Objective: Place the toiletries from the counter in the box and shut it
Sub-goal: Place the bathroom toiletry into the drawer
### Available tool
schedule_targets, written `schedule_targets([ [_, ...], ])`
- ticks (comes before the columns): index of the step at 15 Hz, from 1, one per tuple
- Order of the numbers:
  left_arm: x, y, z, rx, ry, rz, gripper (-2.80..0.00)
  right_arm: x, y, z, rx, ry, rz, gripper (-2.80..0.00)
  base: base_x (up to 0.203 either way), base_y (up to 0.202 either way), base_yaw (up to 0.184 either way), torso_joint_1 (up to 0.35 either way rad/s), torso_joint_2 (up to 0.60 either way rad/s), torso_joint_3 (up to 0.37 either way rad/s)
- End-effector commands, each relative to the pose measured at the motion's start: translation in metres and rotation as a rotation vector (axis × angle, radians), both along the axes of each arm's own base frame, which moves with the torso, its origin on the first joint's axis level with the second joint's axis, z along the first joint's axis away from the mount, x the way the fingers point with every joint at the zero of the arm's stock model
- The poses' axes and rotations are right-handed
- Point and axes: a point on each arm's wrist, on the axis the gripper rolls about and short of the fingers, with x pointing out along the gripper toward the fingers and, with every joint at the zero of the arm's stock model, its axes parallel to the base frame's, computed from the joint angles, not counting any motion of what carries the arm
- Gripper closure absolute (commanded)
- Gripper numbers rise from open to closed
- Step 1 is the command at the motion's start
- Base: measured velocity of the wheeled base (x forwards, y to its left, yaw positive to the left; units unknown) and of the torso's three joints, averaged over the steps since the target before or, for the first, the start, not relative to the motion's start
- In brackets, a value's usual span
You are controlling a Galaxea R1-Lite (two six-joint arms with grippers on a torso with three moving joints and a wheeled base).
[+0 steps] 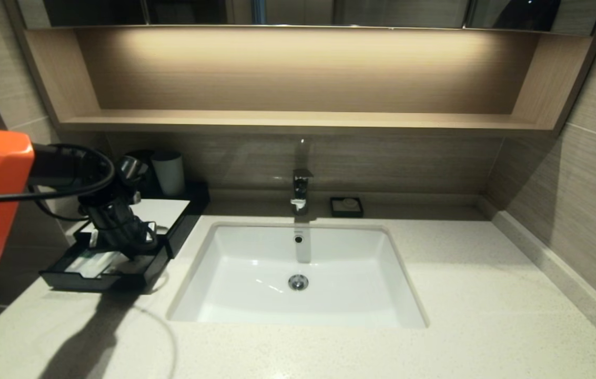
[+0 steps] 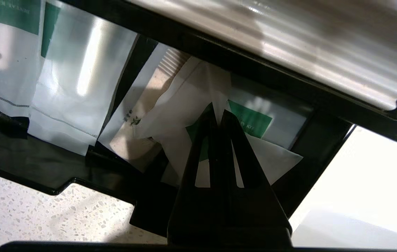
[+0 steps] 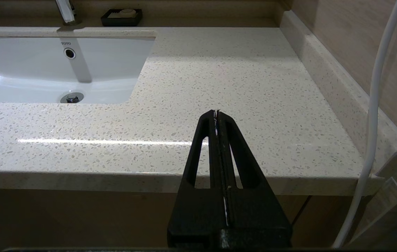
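Observation:
The black box (image 1: 188, 210) with a white top panel (image 2: 289, 45) stands on the counter (image 1: 434, 295) left of the sink, its front drawer (image 1: 140, 273) pulled out. My left gripper (image 1: 135, 251) reaches down into the drawer. In the left wrist view it (image 2: 218, 112) is shut on a white sachet (image 2: 275, 157) with a green label, held tilted over the drawer's right part. Two white packets (image 2: 75, 77) with green labels lie in the drawer's other part, and another green-labelled packet (image 2: 254, 120) lies under the sachet. My right gripper (image 3: 216, 112) is shut and empty, off the counter's front edge.
A grey cup (image 1: 169, 172) stands behind the box by the wall. The white sink (image 1: 298, 310) is in the middle, with a faucet (image 1: 301, 189) and a small black soap dish (image 1: 346, 206) behind it. A wooden shelf runs above.

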Motion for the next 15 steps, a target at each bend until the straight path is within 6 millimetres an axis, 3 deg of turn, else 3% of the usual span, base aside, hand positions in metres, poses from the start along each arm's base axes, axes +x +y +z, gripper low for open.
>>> schedule_targets([
  [1, 0.0, 0.001, -0.001, -0.001, 0.001, 0.003, 0.0, 0.0, 0.0, 0.0, 0.0, 0.0, 0.0, 0.0, 0.0, 0.0, 0.0, 0.0, 0.0, 0.0],
  [4, 0.0, 0.003, 0.0, 0.0, -0.004, 0.01, 0.0, 0.0, 0.0, 0.0, 0.0, 0.001, 0.0, 0.0, 0.0, 0.0, 0.0, 0.0, 0.0, 0.0],
  [5, 0.0, 0.004, -0.001, 0.0, -0.001, 0.011, -2.8, 0.0, 0.0, 0.0, 0.0, 0.0, 0.0, 0.0, 0.0, 0.0, 0.0, 0.0, 0.0, 0.0],
  [15, -0.01, 0.004, 0.011, 0.0, 0.0, 0.012, -2.8, 0.0, 0.0, 0.0, 0.0, 0.001, 0.0, 0.0, 0.0, 0.0, 0.0, 0.0, 0.0, 0.0],
])
